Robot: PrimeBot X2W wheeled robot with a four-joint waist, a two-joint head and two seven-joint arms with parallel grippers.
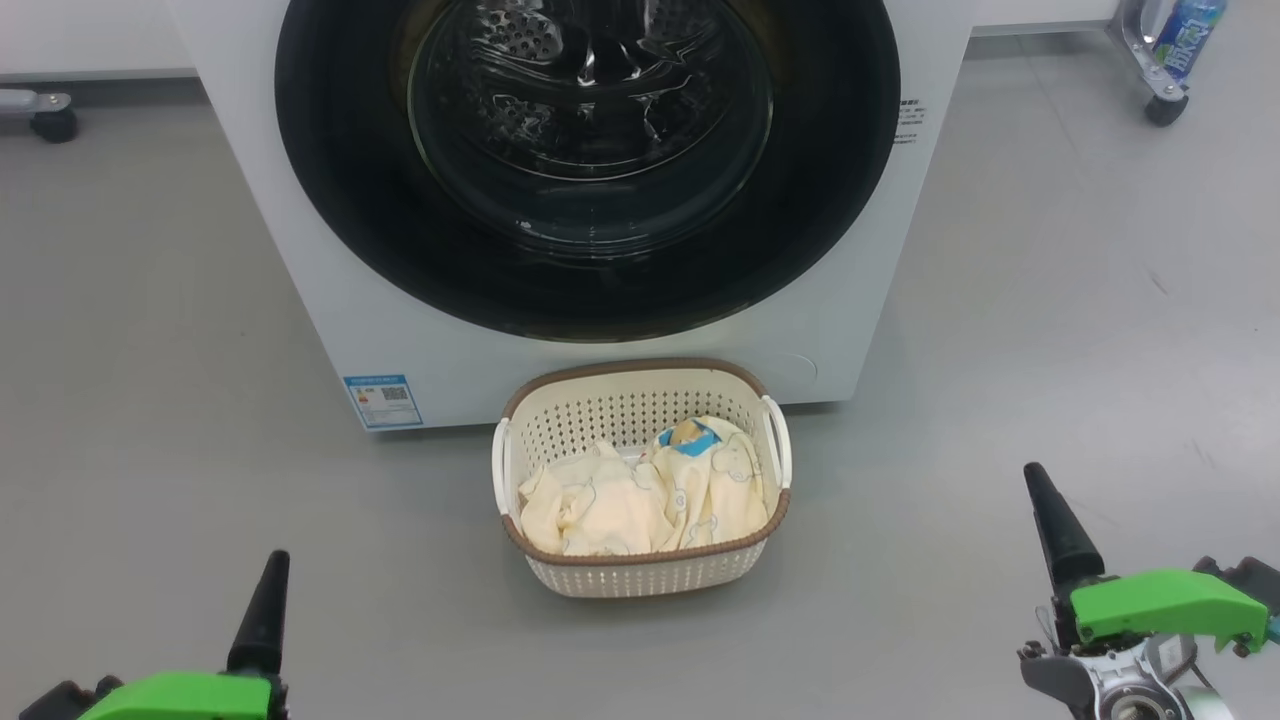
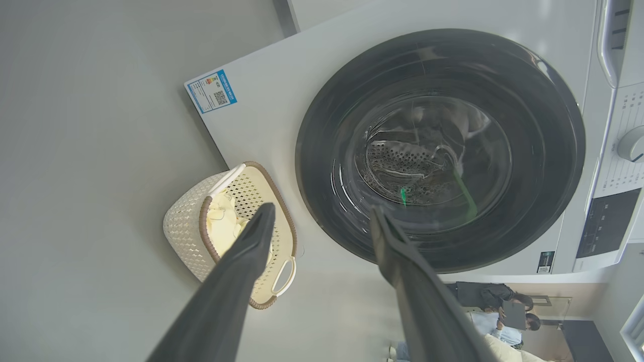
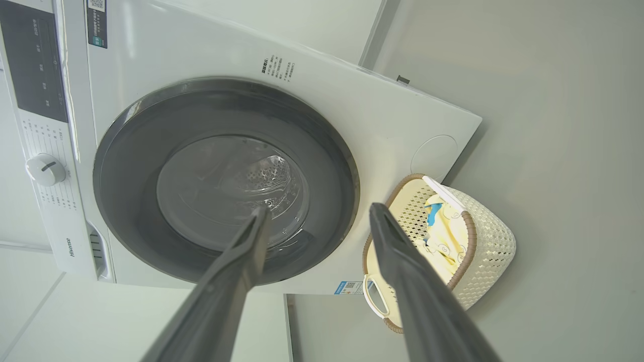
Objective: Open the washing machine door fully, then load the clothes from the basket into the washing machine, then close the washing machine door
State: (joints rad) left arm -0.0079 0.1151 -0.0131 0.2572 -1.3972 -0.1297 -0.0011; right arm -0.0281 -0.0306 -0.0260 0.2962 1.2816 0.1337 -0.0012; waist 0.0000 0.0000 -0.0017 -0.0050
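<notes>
Nearest: left gripper (image 2: 322, 211) and right gripper (image 3: 319, 210), long dark fingers, at the near left and near right; both spread wide, both empty.
Centre, on the grey floor (image 1: 150, 400): small cream perforated plastic basket (image 1: 650, 578) with a brown rim, holding the pale yellow bear-print clothes (image 1: 640, 495).
Just beyond: big white front-loading washing machine (image 1: 330, 300), its large round black-rimmed glass door (image 1: 590, 290) shut.
Hazards: the smooth rim shows no handle, so fingers may slip; a low reach may knock the basket.

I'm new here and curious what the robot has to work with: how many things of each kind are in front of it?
Washing machine: 1
Basket: 1
Pile of pale yellow clothes: 1 (the garments cannot be counted apart)
Blue-labelled bottle: 1
Total: 4
</notes>
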